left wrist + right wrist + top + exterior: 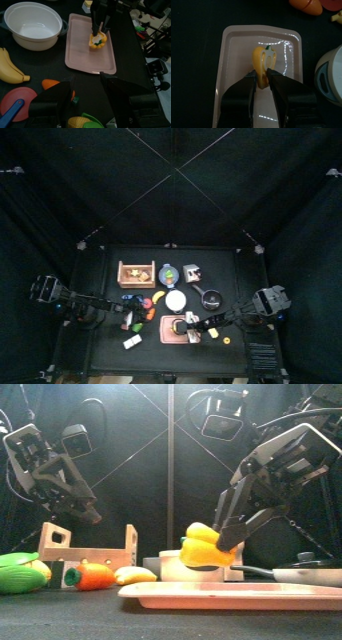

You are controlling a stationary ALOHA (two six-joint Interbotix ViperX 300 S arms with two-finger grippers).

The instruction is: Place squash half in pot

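Black curtains are seen enclosing a small black table [100,343] from above, crowded with toy food; the right gripper [195,332] is poised over a pink tray [166,331], while the left arm rests at its own side.

From the front, the squash half [201,547] is seen pinched between the right jaws, just above the tray, its rounded yellow body hanging below the fingertips.

In the left wrist view, the left gripper [87,86] is held apart and empty. Far ahead of it lies the tray, and the white pot [32,25] stands beside that tray, close to the working gripper.

In the right wrist view, the jaws are closed on the squash's near end. It is judged to be light, hard, glossy plastic, likely slippery; a grip across the narrow middle would probably be steadier than one at the tip.
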